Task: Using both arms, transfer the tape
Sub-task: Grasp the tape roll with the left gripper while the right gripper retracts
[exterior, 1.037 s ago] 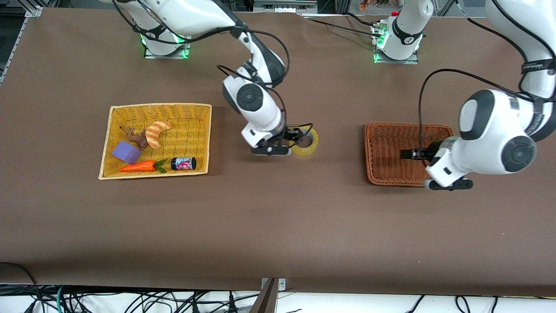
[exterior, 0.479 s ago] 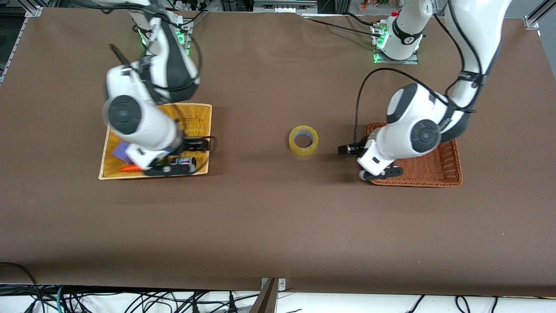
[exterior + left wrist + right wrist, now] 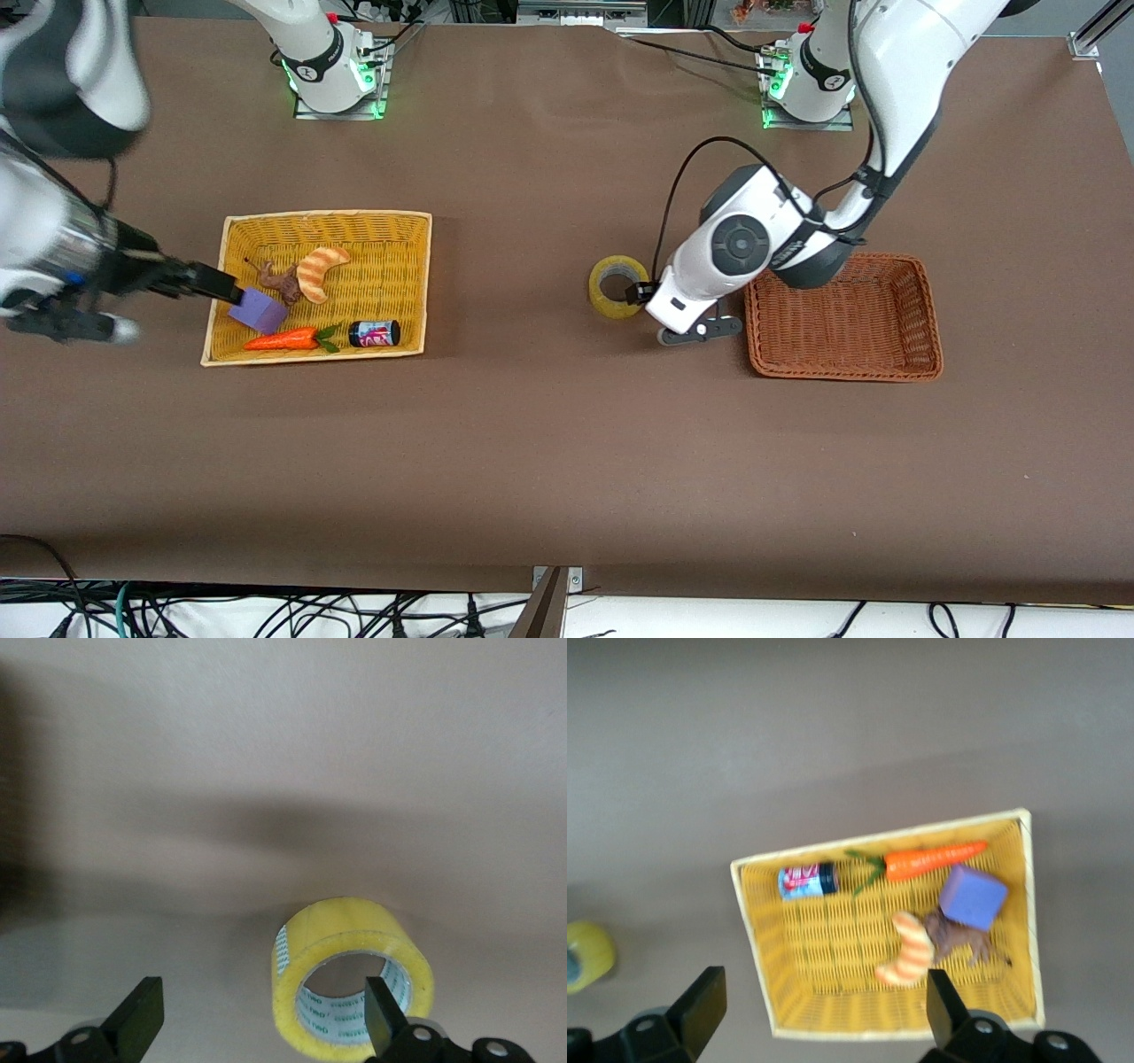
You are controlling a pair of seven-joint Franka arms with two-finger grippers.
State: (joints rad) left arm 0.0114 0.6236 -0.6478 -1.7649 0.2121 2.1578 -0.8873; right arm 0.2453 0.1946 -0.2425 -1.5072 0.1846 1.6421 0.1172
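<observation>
Front view: left gripper [image 3: 640,292], fingers apart, now beside translucent yellow tape roll [image 3: 617,286] at centre; right gripper [image 3: 208,285], fingers apart, withdrawn to left edge, both empty.

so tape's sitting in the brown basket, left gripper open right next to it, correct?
Not quite. The tape sits on the bare table, beside the brown basket, not in it; the front view shows this. The left gripper is indeed open right next to it.

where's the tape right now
In the front view the tape stands on the bare table between the yellow basket and the brown basket, closer to the brown one, with the open left gripper right beside it.
</observation>
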